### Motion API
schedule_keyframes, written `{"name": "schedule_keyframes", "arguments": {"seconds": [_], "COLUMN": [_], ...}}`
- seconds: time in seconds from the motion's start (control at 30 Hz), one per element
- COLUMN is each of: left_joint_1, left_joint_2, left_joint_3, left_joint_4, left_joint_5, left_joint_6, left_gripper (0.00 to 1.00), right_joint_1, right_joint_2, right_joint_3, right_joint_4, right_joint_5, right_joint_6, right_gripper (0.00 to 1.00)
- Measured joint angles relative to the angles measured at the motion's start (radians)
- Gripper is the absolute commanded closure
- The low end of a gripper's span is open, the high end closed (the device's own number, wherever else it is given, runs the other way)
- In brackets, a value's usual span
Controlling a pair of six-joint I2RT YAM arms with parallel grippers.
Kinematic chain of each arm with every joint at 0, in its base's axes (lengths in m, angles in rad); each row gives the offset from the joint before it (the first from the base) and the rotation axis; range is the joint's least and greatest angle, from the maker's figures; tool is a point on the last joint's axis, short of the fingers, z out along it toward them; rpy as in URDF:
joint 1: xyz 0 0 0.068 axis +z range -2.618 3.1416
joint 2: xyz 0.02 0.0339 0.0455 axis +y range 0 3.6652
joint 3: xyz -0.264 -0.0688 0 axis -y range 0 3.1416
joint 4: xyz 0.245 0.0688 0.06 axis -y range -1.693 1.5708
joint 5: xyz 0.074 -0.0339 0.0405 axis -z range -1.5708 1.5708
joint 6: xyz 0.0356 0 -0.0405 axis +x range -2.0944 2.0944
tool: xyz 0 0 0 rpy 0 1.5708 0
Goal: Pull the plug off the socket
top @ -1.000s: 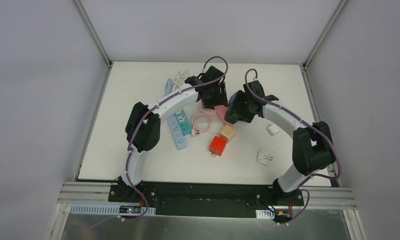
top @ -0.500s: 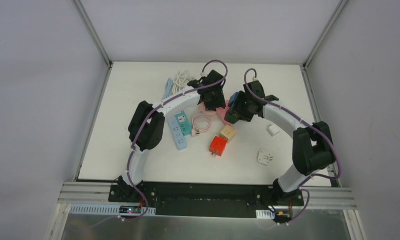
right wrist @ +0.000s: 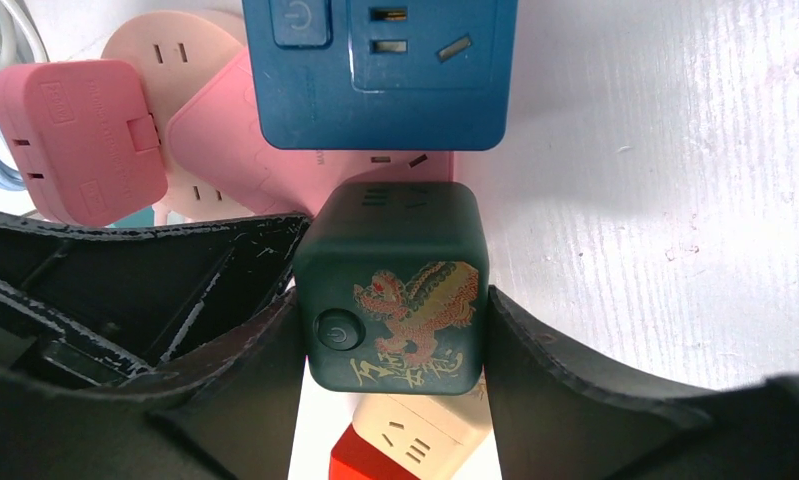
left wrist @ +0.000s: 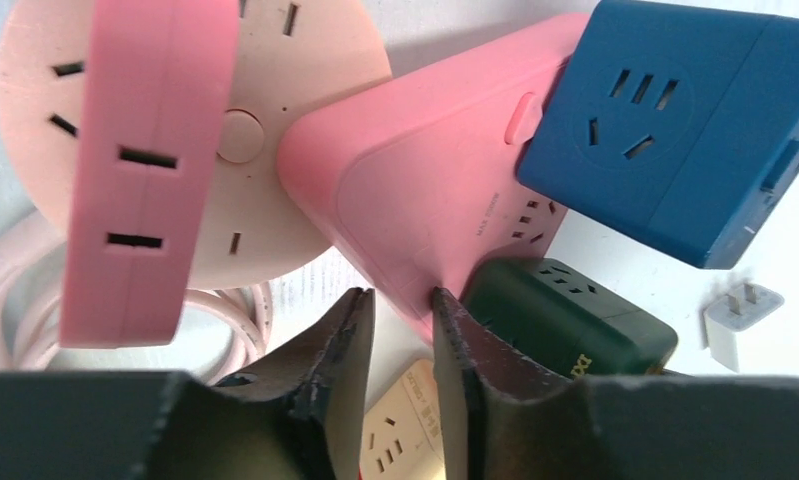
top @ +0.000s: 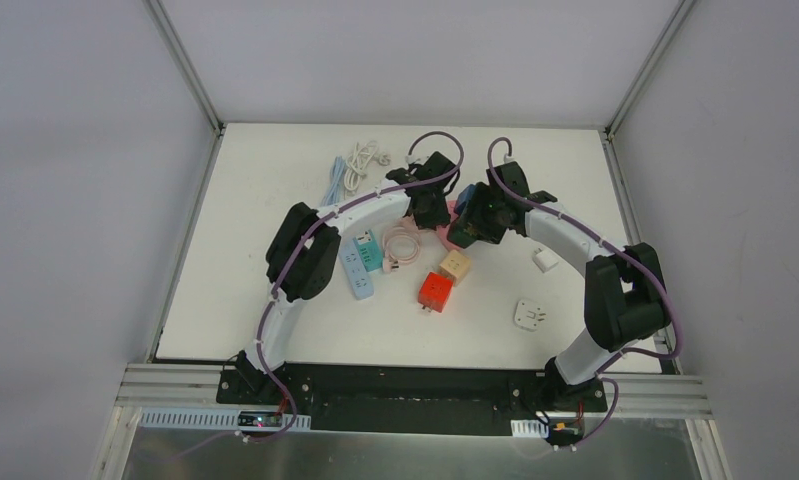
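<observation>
Right gripper [right wrist: 393, 305]: you have both fingers pressed flat against opposite sides of the dark green cube adapter [right wrist: 395, 255], at the centre of the right wrist view. Its dragon print and power button face the camera. The grip is closed on it. The adapter's far face butts against the pink socket block [right wrist: 275, 165]; whether its pins are seated cannot be told. A blue cube socket [right wrist: 380, 70] sits at top centre, against the same block.

Left gripper [left wrist: 400, 310]: your fingers stand a narrow slit apart at lower centre of the left wrist view, with the edge of the pink socket block showing between them. Their tips are at the lower edge of the pink socket block; contact cannot be confirmed. A round pale pink socket [left wrist: 275, 120] fills the upper left, with a pink adapter [left wrist: 150, 170] in front of it. A cream cube [left wrist: 405, 430] shows through the slit. A small white plug [left wrist: 740, 320] lies at the right edge on the table [left wrist: 615, 255].
</observation>
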Motion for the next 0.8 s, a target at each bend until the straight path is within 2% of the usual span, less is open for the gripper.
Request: {"name": "schedule_keyframes", "arguments": {"seconds": [0.33, 0.57, 0.8], "left_joint_1": [-0.005, -0.005, -0.006], "left_joint_2": [0.000, -0.004, -0.004], "left_joint_3": [-0.009, -0.023, -0.028], "left_joint_4": [0.000, 0.011, 0.014], "left_joint_5": [0.003, 0.016, 0.024], "left_joint_6": [-0.041, -0.059, -0.062], "left_gripper": [0.77, 0.78, 0.78], "right_joint_1": [-0.008, -0.011, -0.056], "right_joint_2": [-0.004, -0.008, -0.056], "right_joint_3": [-0.002, 0.003, -0.078], "right_joint_4": [-0.005, -0.027, 0.040], "right_joint_5": [-0.032, 0.000, -0.105], "right_joint_6": [-0.027, -0.019, -0.029], "right_gripper": [1.00, 1.00, 1.00]}}
